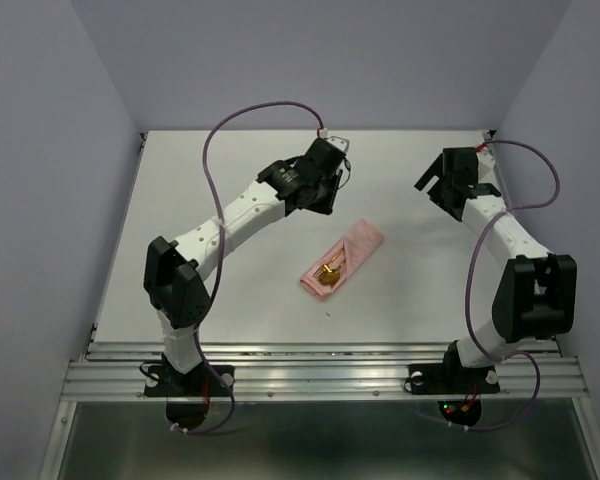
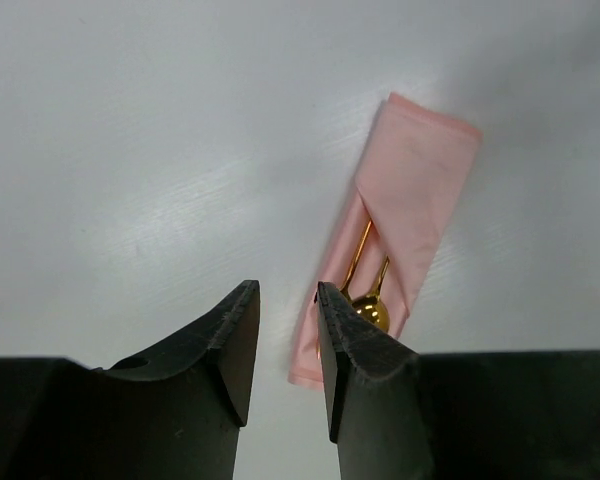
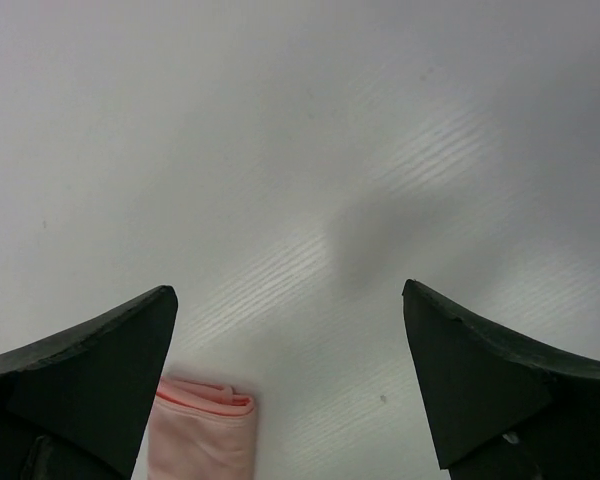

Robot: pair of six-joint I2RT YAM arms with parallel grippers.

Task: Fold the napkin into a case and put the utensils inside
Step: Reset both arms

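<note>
1. Top view: the case [image 1: 344,255] lies aslant in the middle of the counter [image 1: 230,300], with the utensils [image 1: 329,272] tucked in and their gold heads showing at its near end. The left tool [image 1: 320,200] hangs above the counter just beyond the case's far left side. The right tool [image 1: 442,195] is well apart to the right. Neither touches the cloth, so the task looks all but done

2. Left wrist: the left tool [image 2: 285,290] has its jaws a narrow gap apart, with nothing pinched between them. Past it lies the case [image 2: 415,190], a diagonal flap folded across it, and the utensils [image 2: 368,290] side by side with handles under the flap and heads bare at the open mouth. Risk: this tool sits close to that mouth, so a low sweep across it could catch the loose cloth edge or knock the heads and drag the utensils out

3. Right wrist: the right tool [image 3: 288,290] is spread wide and empty above bare counter [image 3: 300,150]. Only the folded end of the case [image 3: 205,430] shows, by the left finger. Risk: the cloth is thin and has a sheen, so I judge that the layers may slide or spring open unweighted. A finger brushing this end would shift the whole strip, and the smooth metal would slip out of the other end
</note>
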